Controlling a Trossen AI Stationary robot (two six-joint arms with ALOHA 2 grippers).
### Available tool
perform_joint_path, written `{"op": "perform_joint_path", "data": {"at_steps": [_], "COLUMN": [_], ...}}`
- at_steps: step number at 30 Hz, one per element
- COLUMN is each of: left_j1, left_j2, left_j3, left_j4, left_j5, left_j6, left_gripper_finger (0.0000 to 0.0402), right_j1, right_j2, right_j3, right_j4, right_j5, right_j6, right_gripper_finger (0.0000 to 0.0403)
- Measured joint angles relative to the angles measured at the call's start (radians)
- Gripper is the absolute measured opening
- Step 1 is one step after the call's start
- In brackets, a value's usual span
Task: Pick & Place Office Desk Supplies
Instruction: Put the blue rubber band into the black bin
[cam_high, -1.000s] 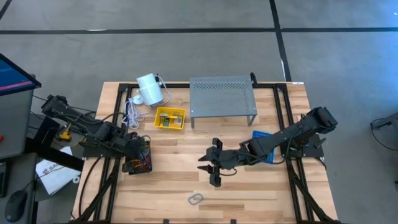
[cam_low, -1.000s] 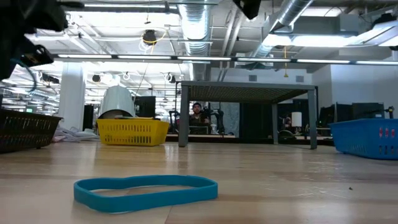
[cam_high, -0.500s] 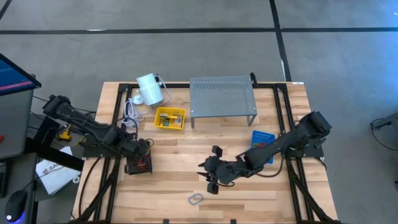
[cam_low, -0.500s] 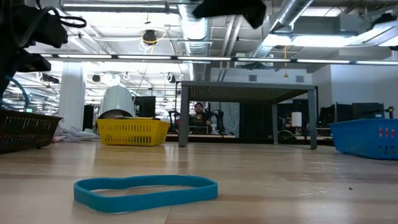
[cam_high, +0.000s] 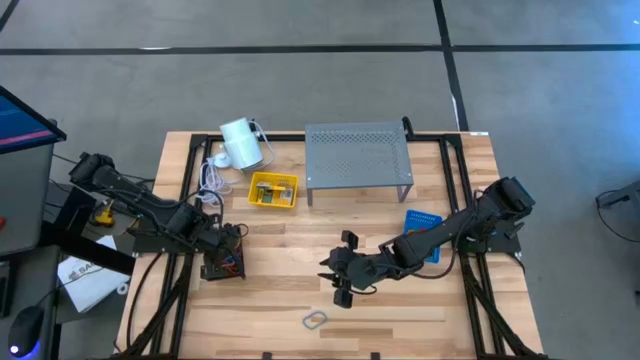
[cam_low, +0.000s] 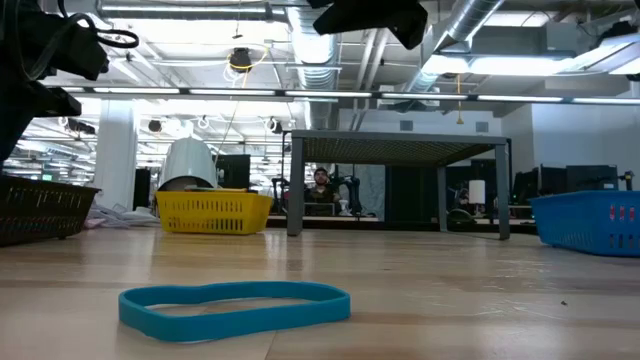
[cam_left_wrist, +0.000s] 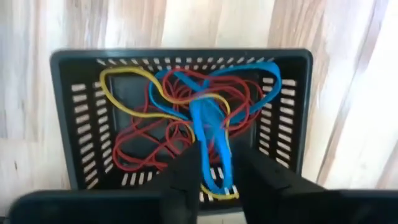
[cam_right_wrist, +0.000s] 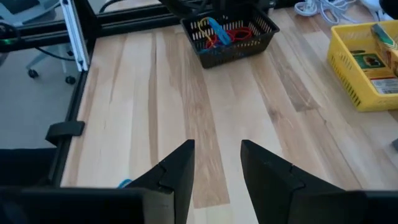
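My left gripper (cam_left_wrist: 217, 180) points down into a black basket (cam_high: 224, 264) of red, yellow and blue rubber bands (cam_left_wrist: 180, 118). Its fingers stand slightly apart with a blue band (cam_left_wrist: 210, 140) running between them. My right gripper (cam_high: 340, 281) is open and hangs above the table's middle, with nothing between its fingers (cam_right_wrist: 177, 174). A loose blue rubber band (cam_high: 314, 320) lies flat on the wood near the front edge, just nearer than the right gripper. Crayon boxes (cam_right_wrist: 367, 62) lie in a yellow basket (cam_high: 272, 190). My left gripper comes from above, pointing down, and one strand of the blue band (cam_left_wrist: 214, 165) passes up between its two fingers while the band's other end lies among the bands in the basket. I cannot tell whether the fingers touch the strand.
A grey perforated shelf (cam_high: 358, 155) stands at the back. A white cylinder (cam_high: 240, 143) with a coiled cord is at the back left. A blue basket (cam_high: 424, 221) sits partly under the right arm. Bare wood lies between the black basket and the loose band (cam_low: 235, 305).
My right gripper has gone down and toward the table's near edge, closer to the loose blue band, staying open. Its arm has drawn off the blue basket, which shows more now.
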Motion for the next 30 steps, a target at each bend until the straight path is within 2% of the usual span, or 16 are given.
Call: {"op": "perform_joint_path", "data": {"at_steps": [8, 11, 14, 17, 23, 30], "left_j1": [0.000, 0.000, 0.000, 0.000, 0.000, 0.001], "left_j2": [0.000, 0.000, 0.000, 0.000, -0.019, -0.076], "left_j3": [0.000, 0.000, 0.000, 0.000, 0.000, 0.001], "left_j4": [-0.050, -0.020, 0.055, 0.152, 0.356, 0.618], "left_j5": [0.016, 0.027, 0.060, 0.096, 0.113, 0.112], "left_j6": [-0.010, -0.011, -0.011, -0.002, 0.027, 0.076], "left_gripper_finger": [0.0167, 0.0187, 0.0201, 0.0208, 0.0211, 0.0212], "right_j1": [0.000, 0.000, 0.000, 0.000, 0.022, 0.075], "right_j2": [0.000, 0.000, 0.000, 0.000, 0.001, 0.061], "right_j3": [0.000, 0.000, 0.000, 0.000, 0.046, 0.179], "right_j4": [-0.042, -0.040, -0.022, -0.001, -0.047, -0.162], "right_j5": [-0.005, -0.097, -0.213, -0.266, -0.295, -0.299], "right_j6": [-0.044, -0.110, -0.175, -0.231, -0.322, -0.389], "right_gripper_finger": [0.0128, 0.0128, 0.0128, 0.0128, 0.0128, 0.0128]}}
